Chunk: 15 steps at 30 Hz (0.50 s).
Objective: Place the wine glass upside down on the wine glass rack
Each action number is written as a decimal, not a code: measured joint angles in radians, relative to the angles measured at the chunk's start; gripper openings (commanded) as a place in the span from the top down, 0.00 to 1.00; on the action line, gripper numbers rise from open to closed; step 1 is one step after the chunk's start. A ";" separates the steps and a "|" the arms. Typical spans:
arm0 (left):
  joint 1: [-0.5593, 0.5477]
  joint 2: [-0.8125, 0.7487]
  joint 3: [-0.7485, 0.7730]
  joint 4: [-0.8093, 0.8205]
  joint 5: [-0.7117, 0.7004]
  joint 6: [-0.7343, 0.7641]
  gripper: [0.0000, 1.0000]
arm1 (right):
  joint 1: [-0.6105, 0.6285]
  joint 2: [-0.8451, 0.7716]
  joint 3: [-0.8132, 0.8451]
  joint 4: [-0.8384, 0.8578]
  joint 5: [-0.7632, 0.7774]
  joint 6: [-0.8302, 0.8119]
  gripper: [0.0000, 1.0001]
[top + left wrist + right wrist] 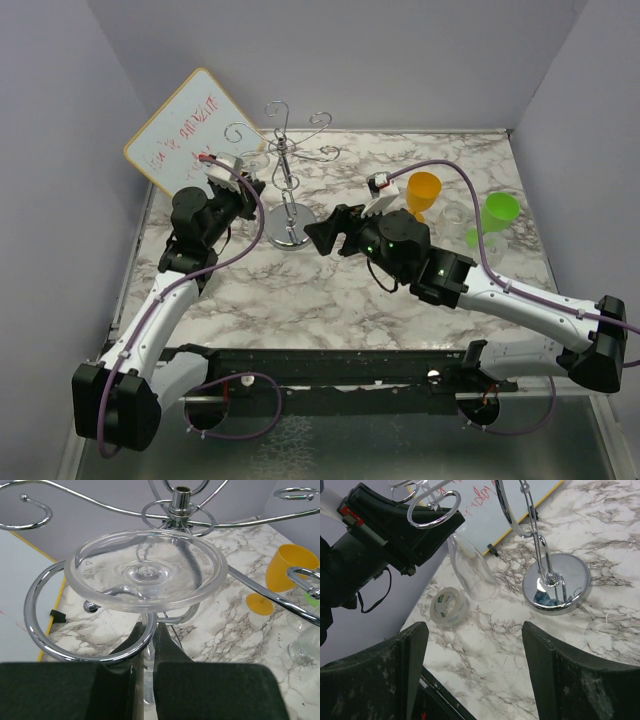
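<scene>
Left tool (pixel 148 632): clamped on the stem of the wine glass (pixel 146 572), just under the foot. The glass is inverted at the left side of the wine glass rack (pixel 287 195). Its foot sits above a curled wire arm (pixel 30 602) and its bowl hangs over the bench (pixel 330 300), above a tape roll (pixel 449 607). I cannot tell whether the foot rests on the wire.

Right tool (pixel 475 645): fingers apart, holding nothing, high above the bench, right of the rack's post.

Hazards, as I judge them:
- If I release before the foot bears on the wire, the glass drops to the bench.
- If I withdraw the left tool against the wire, the rack tips.
- If the right tool drifts left, it knocks the rack's post or arms.
</scene>
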 measured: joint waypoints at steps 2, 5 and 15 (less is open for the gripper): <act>0.000 0.008 0.000 -0.002 -0.018 -0.007 1.00 | 0.000 0.000 0.000 0.002 -0.006 0.003 0.20; 0.000 0.008 0.000 0.001 -0.065 -0.020 1.00 | 0.000 0.000 0.000 0.005 -0.010 0.005 0.20; 0.000 0.003 0.000 0.011 -0.198 -0.057 1.00 | 0.000 0.000 0.000 0.005 -0.018 0.008 0.20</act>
